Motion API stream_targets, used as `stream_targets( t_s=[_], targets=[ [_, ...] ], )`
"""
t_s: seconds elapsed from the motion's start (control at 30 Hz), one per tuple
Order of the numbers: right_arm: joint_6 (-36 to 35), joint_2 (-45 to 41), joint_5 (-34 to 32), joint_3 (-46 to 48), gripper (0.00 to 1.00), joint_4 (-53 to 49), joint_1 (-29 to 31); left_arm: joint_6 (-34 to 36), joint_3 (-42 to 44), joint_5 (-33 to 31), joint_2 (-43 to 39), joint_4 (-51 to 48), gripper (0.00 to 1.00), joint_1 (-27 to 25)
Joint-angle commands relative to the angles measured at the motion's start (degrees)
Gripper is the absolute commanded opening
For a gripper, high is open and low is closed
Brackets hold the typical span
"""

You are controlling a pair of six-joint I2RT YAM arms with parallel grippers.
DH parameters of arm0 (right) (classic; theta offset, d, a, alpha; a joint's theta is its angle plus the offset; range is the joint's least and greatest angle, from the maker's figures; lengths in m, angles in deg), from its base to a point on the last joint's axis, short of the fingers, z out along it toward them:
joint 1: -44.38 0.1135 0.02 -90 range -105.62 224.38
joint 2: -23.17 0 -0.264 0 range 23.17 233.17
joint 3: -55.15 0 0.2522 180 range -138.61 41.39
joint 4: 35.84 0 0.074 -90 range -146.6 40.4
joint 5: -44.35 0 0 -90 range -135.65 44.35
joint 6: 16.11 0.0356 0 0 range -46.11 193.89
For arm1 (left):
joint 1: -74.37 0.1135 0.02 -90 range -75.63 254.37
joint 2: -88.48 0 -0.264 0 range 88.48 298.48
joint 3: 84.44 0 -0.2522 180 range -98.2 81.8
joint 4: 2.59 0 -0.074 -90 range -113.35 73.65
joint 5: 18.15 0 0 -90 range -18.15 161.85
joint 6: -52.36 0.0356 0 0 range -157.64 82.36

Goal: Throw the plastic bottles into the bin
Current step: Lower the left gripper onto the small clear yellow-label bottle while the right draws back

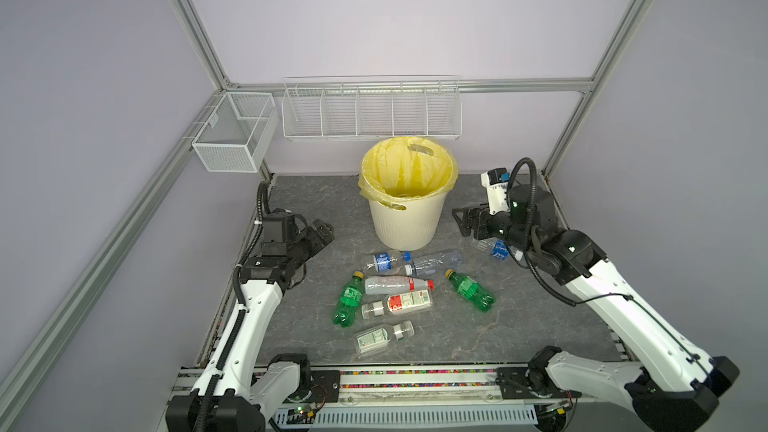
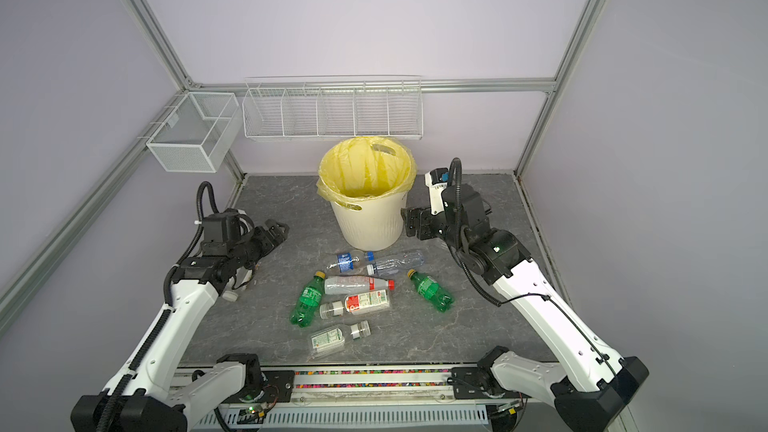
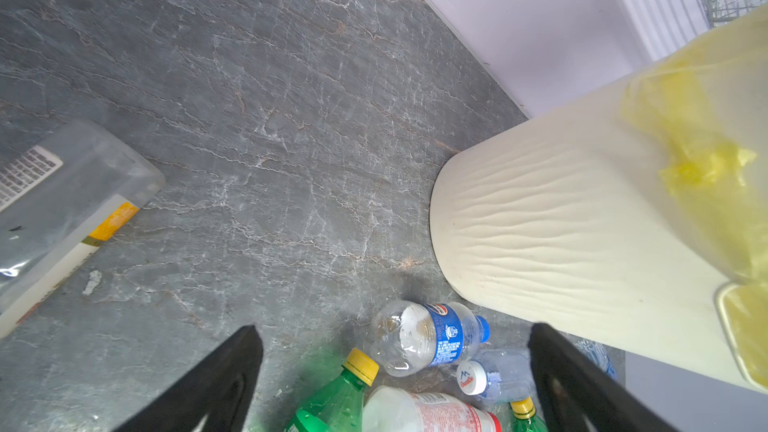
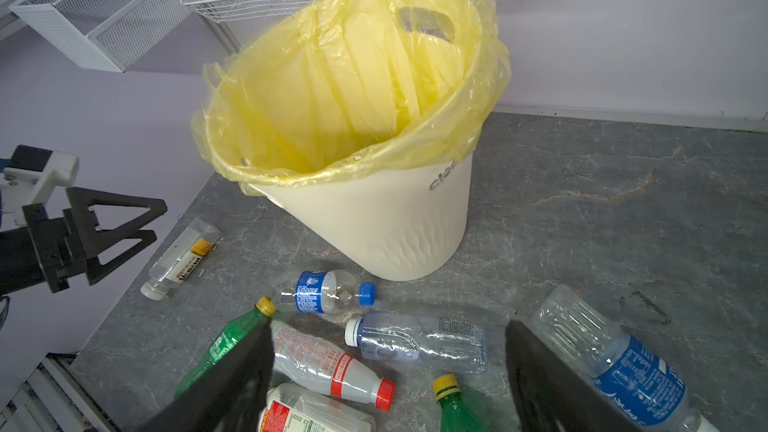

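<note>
While left tool (image 1: 326,233) and right tool (image 1: 459,222) gape empty, nine bottles (image 1: 397,284), one bin (image 1: 405,220).

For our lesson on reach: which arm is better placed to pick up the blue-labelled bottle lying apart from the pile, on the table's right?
Right. The right claw, open, hangs close beside that blue-labelled bottle; the left claw, also open, sits beyond the pile.
</note>
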Motion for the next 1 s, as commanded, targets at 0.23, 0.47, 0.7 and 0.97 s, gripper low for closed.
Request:
stream_targets(
  t_s=[0.23, 0.47, 0.7, 0.97],
  targets=[
    [4.73, -4.27, 0.10, 8.33, 0.88, 0.63, -0.03, 2.71, -1.07, -8.54, -0.92, -6.30, 1.00, 0.36],
    [6.41, -5.42, 1.13, 12.88, 0.88, 1.89, -0.08, 7.78, -4.17, -17.47, 1.84, -10.80, 1.00, 0.36],
    [6.25, -7.78, 1.61, 18.48, 0.88, 5.44, -0.01, 17.85, -7.84, -15.94, 4.18, -11.43, 1.00, 0.62],
    [6.99, -10.66, 2.65, 24.96, 0.88, 11.30, -0.03, 24.94, -12.94, -22.15, 9.59, -15.33, 1.00, 2.26]
  ],
)
